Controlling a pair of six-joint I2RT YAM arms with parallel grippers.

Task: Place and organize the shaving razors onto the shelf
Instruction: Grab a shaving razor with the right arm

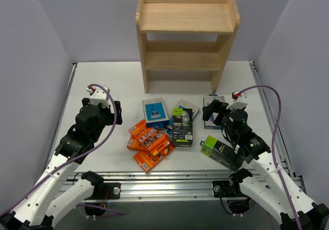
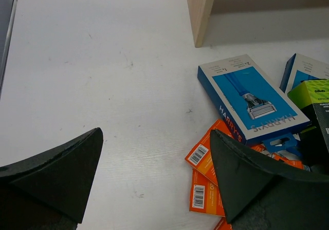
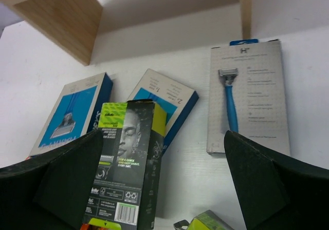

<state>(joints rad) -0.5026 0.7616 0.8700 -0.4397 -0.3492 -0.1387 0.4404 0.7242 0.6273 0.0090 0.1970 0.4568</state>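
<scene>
The wooden shelf stands at the back of the table with nothing on its tiers. The shaving razors lie in a heap in front of it: a blue box, several orange packs, a black-and-lime box lying face up and a second one lying flat. My left gripper hangs open over bare table, left of the orange packs and the blue box. My right gripper is open and holds nothing. The face-up black-and-lime box lies just ahead of its left finger, and a grey razor pack lies beyond.
Two blue boxes lie behind the face-up black-and-lime box. Grey walls close in the table on both sides and at the back. A metal rail runs along the near edge by the arm bases. A shelf leg stands ahead of the left gripper.
</scene>
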